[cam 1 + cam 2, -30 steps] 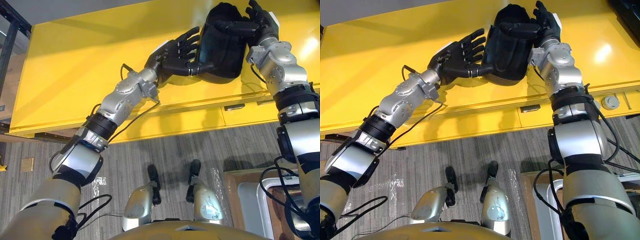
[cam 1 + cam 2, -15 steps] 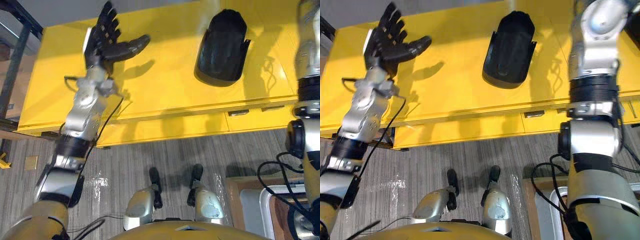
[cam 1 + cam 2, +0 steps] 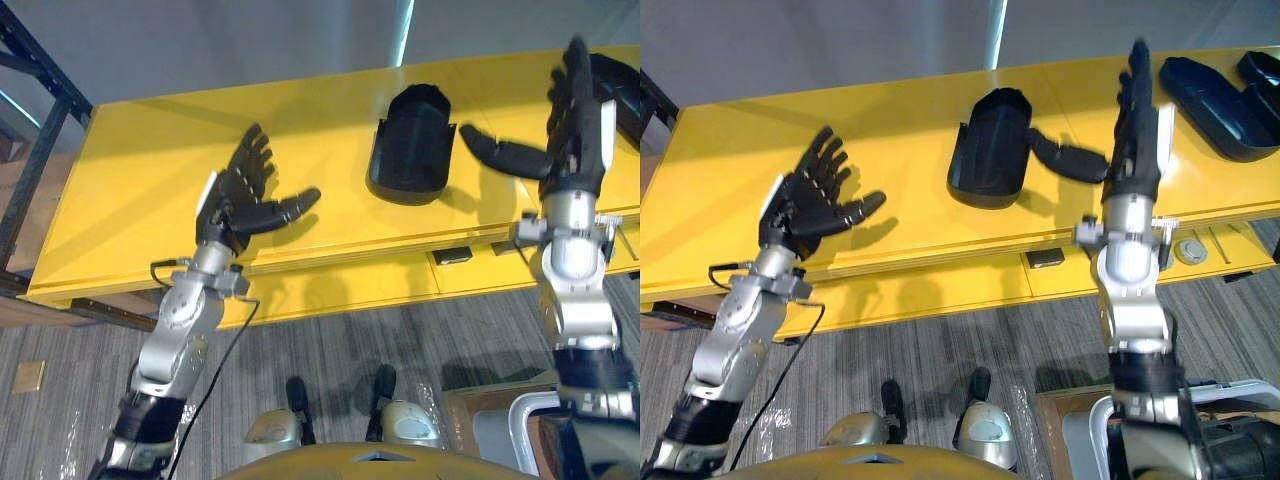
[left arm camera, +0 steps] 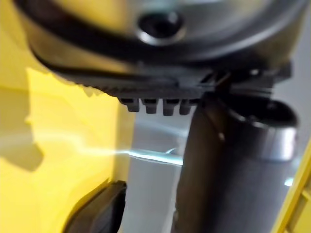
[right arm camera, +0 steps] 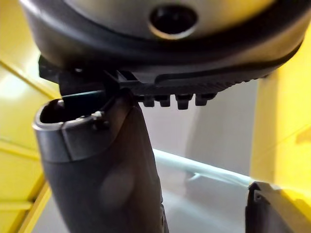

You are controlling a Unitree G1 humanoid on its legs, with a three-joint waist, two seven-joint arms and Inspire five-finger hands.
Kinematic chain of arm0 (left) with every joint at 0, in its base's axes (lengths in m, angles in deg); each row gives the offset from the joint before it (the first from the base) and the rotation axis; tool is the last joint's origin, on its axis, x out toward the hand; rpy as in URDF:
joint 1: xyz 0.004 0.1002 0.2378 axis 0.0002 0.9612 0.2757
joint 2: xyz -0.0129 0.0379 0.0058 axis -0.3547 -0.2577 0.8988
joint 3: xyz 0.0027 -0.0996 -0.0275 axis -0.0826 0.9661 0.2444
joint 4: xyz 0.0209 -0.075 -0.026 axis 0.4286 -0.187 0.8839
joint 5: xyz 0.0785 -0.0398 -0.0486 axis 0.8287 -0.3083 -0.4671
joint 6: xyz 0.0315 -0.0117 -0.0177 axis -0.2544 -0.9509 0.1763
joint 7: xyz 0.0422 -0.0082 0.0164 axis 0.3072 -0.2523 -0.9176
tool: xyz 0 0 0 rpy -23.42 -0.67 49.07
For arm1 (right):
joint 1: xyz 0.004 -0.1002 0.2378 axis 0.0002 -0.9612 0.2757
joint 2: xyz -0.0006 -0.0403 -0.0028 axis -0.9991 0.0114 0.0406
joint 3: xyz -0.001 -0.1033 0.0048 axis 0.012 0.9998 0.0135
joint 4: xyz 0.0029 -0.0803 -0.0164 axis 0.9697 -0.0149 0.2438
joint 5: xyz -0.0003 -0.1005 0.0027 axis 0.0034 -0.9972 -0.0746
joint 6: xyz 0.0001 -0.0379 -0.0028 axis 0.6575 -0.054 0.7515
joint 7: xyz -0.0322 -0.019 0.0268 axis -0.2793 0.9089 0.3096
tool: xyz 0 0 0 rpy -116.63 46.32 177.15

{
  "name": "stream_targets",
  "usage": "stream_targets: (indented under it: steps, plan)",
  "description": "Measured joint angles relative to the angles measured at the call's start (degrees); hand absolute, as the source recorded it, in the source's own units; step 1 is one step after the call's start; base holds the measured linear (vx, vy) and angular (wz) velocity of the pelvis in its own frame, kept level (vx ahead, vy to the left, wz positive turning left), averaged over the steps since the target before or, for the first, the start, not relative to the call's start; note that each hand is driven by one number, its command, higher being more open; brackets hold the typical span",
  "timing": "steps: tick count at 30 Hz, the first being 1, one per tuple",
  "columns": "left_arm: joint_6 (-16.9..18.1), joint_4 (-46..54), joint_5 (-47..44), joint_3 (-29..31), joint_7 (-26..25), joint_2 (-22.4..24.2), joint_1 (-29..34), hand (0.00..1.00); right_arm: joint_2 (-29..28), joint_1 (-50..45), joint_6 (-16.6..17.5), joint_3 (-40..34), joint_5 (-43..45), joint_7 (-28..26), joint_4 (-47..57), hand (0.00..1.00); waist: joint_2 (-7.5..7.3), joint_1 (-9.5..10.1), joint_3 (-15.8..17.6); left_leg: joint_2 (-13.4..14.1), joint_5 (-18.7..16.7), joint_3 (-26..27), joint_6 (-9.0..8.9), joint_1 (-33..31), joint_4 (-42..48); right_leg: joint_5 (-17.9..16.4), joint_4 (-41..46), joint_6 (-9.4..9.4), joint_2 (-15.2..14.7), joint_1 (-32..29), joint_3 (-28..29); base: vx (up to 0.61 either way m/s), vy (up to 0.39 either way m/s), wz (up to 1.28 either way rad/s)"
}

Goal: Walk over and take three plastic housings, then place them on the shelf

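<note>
- The left hand (image 3: 245, 195) hovers over the left-middle of the yellow worktop (image 3: 130, 150). Its fingers are spread and relaxed, its thumb points right, and it holds nothing.
- From that hand the nearest plastic housing (image 3: 410, 145) lies to the right and a little farther back, with bare yellow surface between them. They are clearly apart.
- The housing rests on the worktop between the two hands, and neither hand touches it. Its long axis runs from the near edge towards the far edge, leaning slightly to the right at the back, so its long sides face the hands.
- The right hand (image 3: 572, 120) stands just right of the housing. Its fingers are straight and upright, its palm faces left and it is empty. Its thumb reaches towards the housing's right flank, so this looks like the nearer hand, though I cannot tell how high it is above the surface.
- I judge that a two-sided clasp needs the left hand to travel right much farther than the right hand travels left.
- Further housings (image 3: 1212, 95) lie at the worktop's right end, beyond the right hand.
</note>
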Motion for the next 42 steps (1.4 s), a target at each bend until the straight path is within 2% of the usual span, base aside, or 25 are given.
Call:
stream_targets:
  steps: [5,7,11,15,19,24,25,28,33,39,42]
  plan:
    - [-2.3,0.1,2.0,-1.4,1.7,1.0,5.5,1.0,-3.5,-9.5,0.5,-1.3,-5.8,1.5,7.2,1.0,-1.12,-1.5,-2.0,0.2,-0.6,1.6,-0.35,0.3,0.2,-0.5,-0.2,0.18,0.1,-0.5,1.4,0.01,0.007,-0.2]
    - [-2.7,0.1,1.9,-2.6,2.2,1.0,6.0,1.0,-3.8,-12.1,1.7,-1.3,-7.3,3.3,8.6,1.0,-1.55,-1.55,-2.4,0.3,-0.8,2.0,-0.38,0.3,0.5,-0.4,-0.2,0.18,0.2,-0.6,1.9,0.0,-0.008,-0.14]
    - [-3.9,0.5,0.7,-4.2,3.4,1.0,6.5,1.0,-5.4,-15.1,5.3,-1.6,-9.7,7.4,11.9,1.0,-1.38,-1.77,-4.0,0.2,-1.0,3.2,-0.37,0.0,0.5,-0.3,-0.2,0.35,0.2,-1.6,3.0,0.01,0.0,-0.15]
    - [-3.9,0.5,-0.5,-5.8,0.2,1.1,6.4,1.0,-5.4,-15.4,8.9,-1.4,-9.0,8.0,12.9,1.0,-1.36,-2.29,-4.9,0.2,-1.5,4.6,-0.48,-0.1,0.7,-0.2,-0.2,0.53,0.3,-2.4,4.7,0.03,0.004,-0.16]
    - [-3.4,0.4,-0.4,-6.4,-5.5,1.2,4.7,1.0,-5.4,-16.3,9.5,-0.5,-5.8,5.6,14.2,1.0,-1.34,-3.0,-4.9,0.3,-2.5,5.8,-0.19,-0.4,2.0,-0.1,-0.2,0.62,0.4,-2.9,6.0,0.05,0.008,-0.17]
    - [4.5,0.6,-0.5,-6.4,-10.3,2.7,-1.8,1.0,-5.5,-18.9,9.5,2.7,-4.0,2.9,14.0,1.0,-1.32,-3.51,-4.9,0.2,-3.8,6.3,0.22,-2.6,4.4,0.7,0.1,0.95,0.1,-4.5,7.2,0.03,0.011,-0.06]
    - [6.9,1.5,-0.5,-6.4,-11.8,3.2,-3.1,1.0,-5.5,-19.5,9.5,3.9,-3.9,2.4,14.0,1.0,-1.31,-3.7,-4.9,0.2,-4.3,6.6,0.32,-2.6,4.9,0.7,0.1,0.98,0.1,-4.4,7.4,0.03,0.017,-0.08]
    - [7.9,3.6,-0.4,-6.4,-14.1,3.3,-4.1,1.0,-6.4,-19.7,9.5,4.7,-3.7,1.9,14.0,1.0,-1.3,-4.44,-4.9,0.1,-5.4,6.9,0.52,-3.1,6.3,0.8,0.1,1.1,-0.1,-4.4,7.7,0.02,0.021,-0.06]
    - [6.5,3.4,-0.5,-6.4,-16.4,3.3,-4.6,1.0,-7.3,-20.2,9.6,5.3,-0.5,0.9,14.0,1.0,-1.24,-4.74,-4.7,0.1,-6.9,8.1,0.76,-3.2,7.6,0.8,0.1,1.3,-0.3,-4.7,9.0,-0.01,0.027,-0.12]
    - [2.8,2.7,-3.1,-8.4,-15.6,3.3,-5.4,1.0,-7.3,-20.1,9.5,5.7,0.5,-0.4,14.0,1.0,-0.41,-5.43,-3.6,0.1,-7.4,8.7,0.84,-4.1,8.7,0.9,0.1,1.38,-0.3,-5.6,10.1,-0.03,0.004,-0.05]
    - [2.2,1.4,-3.2,-8.7,-14.9,3.3,-6.1,1.0,-7.3,-20.1,9.5,6.3,0.8,-0.7,14.1,1.0,-0.24,-6.22,-2.5,0.2,-7.8,8.9,0.94,-4.2,9.2,0.9,0.1,1.42,-0.3,-5.6,10.4,-0.03,0.004,-0.05]
